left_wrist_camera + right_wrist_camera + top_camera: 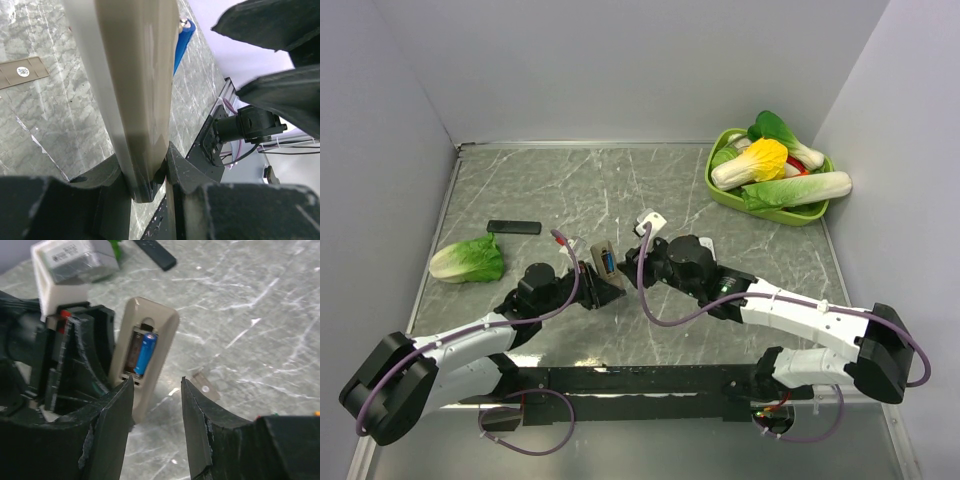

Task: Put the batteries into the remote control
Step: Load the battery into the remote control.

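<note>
My left gripper is shut on the lower end of the remote control and holds it upright above the table; the left wrist view shows its grey-beige body clamped between the jaws. In the right wrist view the remote's back faces me, its compartment open with a blue cylinder with a metal tip in it, also seen in the left wrist view. My right gripper is open and empty just in front of the remote. Other batteries are not clearly visible.
A flat beige cover piece with a round sticker lies on the marble table, also in the left wrist view. A flat black bar and a lettuce lie at left. A green basket of vegetables stands back right.
</note>
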You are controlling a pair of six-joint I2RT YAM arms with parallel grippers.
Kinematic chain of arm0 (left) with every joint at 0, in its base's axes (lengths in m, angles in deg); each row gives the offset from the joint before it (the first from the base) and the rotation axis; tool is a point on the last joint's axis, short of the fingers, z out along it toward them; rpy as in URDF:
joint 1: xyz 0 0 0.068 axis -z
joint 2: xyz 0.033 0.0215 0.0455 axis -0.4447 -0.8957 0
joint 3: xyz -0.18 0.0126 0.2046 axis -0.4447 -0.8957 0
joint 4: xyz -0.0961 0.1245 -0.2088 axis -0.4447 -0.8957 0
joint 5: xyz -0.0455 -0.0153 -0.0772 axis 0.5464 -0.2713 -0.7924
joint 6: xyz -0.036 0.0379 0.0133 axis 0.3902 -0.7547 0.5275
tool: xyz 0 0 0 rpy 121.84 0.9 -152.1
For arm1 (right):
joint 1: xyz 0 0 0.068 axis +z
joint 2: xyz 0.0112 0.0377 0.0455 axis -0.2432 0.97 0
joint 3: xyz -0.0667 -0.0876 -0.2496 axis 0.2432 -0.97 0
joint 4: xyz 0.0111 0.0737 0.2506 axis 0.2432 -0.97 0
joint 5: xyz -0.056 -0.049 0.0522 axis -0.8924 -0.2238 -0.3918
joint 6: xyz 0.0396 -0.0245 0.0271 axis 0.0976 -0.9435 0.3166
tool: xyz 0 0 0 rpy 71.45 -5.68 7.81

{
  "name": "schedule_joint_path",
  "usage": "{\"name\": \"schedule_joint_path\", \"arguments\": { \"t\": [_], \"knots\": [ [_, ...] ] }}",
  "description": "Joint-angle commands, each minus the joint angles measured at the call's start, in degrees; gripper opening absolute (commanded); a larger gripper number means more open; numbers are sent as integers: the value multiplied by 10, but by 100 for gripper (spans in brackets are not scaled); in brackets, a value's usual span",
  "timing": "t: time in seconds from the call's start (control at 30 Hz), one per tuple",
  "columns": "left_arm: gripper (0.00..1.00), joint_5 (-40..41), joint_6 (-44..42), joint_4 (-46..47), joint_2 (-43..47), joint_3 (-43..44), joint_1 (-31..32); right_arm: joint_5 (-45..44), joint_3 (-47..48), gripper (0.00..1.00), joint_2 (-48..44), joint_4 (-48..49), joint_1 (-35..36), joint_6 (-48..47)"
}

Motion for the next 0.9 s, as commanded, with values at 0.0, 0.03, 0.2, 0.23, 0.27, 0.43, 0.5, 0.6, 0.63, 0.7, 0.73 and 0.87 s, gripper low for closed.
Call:
{"name": "schedule_joint_path", "arguments": {
  "t": [0.0, 0.03, 0.2, 0.23, 0.27, 0.43, 0.5, 0.6, 0.63, 0.7, 0.73, 0.87],
  "knots": [
    [2, -4, -12, 18, 8, 28, 2, 36, 52, 50, 4, -3, -7, 41],
    [2, -5, -12, 18, 8, 28, 2, 36, 57, 50, 6, -10, -6, 44],
    [2, -6, -12, 18, 9, 28, 3, 22, 97, 50, 32, -45, -14, 63],
    [2, -6, -12, 18, 10, 28, 2, 16, 105, 50, 37, -55, -17, 65],
    [2, -6, -12, 18, 11, 28, 3, 7, 123, 50, 48, -81, -18, 71],
    [2, -7, -13, 15, 13, 27, 2, -3, 160, 49, 71, -133, -19, 90],
    [2, -6, -12, 16, 12, 28, 2, 1, 175, 48, 78, -154, -22, 97],
    [2, -7, -12, 17, 10, 28, 3, 11, 182, 47, 81, -164, -22, 100],
    [2, -7, -12, 18, 9, 28, 2, 13, 185, 46, 81, -163, -22, 101],
    [2, -9, -10, 20, 7, 28, 2, 16, 190, 45, 83, -170, -23, 103],
    [2, -10, -10, 21, 6, 29, 3, 17, 196, 43, 88, -174, -23, 103],
    [2, -11, -9, 23, 4, 30, 3, 21, 204, 37, 98, -177, -22, 103]
  ]
}}
